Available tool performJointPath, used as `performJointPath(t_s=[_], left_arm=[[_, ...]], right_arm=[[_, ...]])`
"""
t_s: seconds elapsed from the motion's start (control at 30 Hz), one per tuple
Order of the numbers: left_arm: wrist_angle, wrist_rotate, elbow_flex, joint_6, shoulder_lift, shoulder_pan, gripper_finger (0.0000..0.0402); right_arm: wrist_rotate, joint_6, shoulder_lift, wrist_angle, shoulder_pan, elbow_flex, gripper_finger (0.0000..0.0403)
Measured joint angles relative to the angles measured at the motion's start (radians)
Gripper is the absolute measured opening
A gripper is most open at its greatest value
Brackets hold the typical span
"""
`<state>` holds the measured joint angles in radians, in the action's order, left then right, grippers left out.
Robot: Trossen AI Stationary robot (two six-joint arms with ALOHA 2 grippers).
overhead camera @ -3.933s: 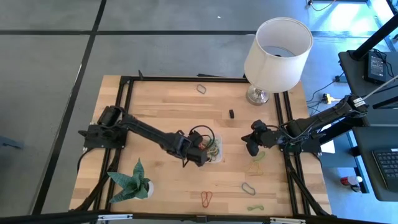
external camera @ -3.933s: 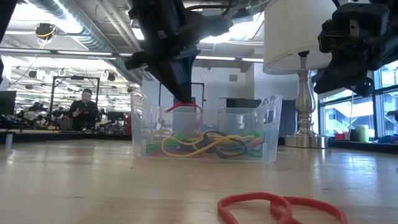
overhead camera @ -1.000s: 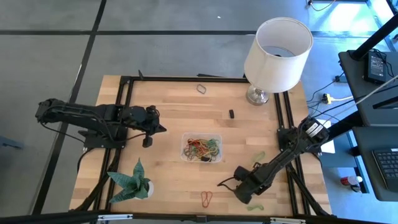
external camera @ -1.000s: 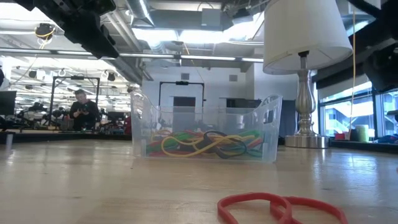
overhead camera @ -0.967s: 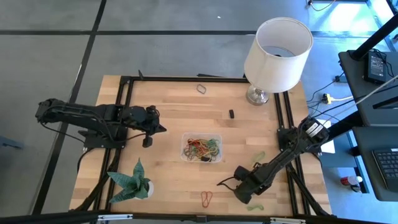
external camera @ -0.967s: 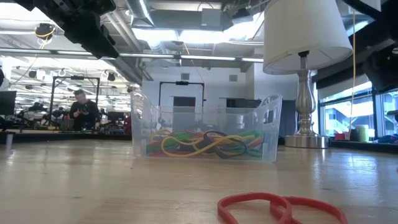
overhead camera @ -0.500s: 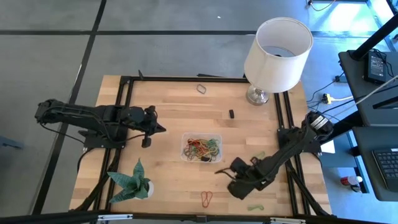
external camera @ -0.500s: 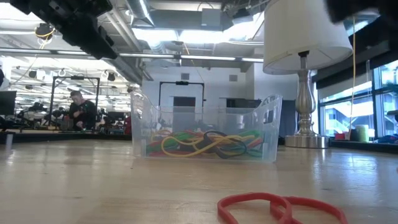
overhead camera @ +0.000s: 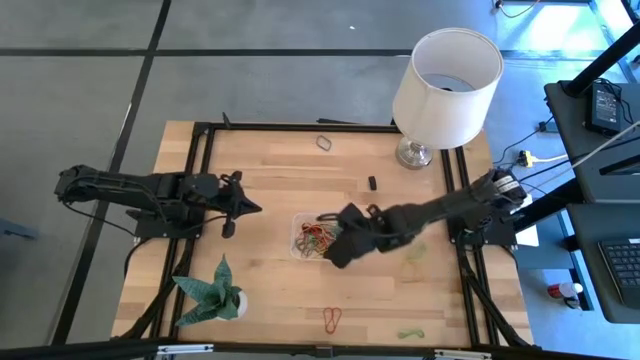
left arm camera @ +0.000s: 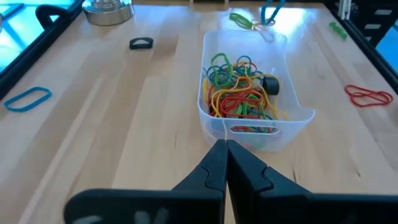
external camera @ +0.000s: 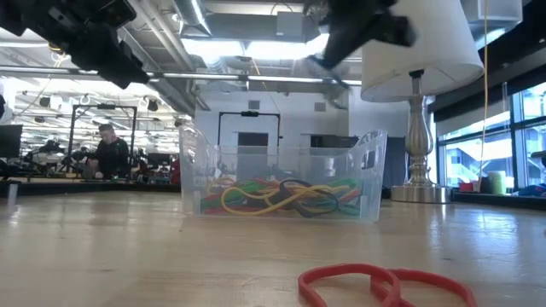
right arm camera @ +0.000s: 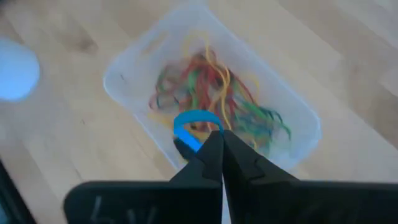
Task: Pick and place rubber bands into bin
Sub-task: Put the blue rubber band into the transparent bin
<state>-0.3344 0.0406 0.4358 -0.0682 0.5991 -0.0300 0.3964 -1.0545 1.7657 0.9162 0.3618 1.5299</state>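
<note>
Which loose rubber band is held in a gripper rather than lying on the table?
The blue rubber band, pinched in the right gripper above the bin; the others lie flat.

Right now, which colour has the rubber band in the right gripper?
Blue. The right gripper pinches a blue rubber band above the bin; the right wrist view shows it best.

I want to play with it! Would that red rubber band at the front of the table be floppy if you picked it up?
Probably floppy: the red rubber band lies flat in a squashed, pinched loop. Likely very light, being so thin. It shouldn't roll.
</note>
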Motion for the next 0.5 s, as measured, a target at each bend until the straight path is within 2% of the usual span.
performJointPath(t_s=[0.27,0.5], left_arm=[[-0.006,-0.001,0.000,-0.007,-0.010,-0.001,0.0001],[-0.011,-0.009,0.000,-0.007,-0.010,-0.001,0.0001]], right_arm=[[-0.101,0.191,0.097,-0.181,-0.101,0.001,0.0000],[-0.215,0.196,0.211,-0.196,-0.132,0.001,0.0000]])
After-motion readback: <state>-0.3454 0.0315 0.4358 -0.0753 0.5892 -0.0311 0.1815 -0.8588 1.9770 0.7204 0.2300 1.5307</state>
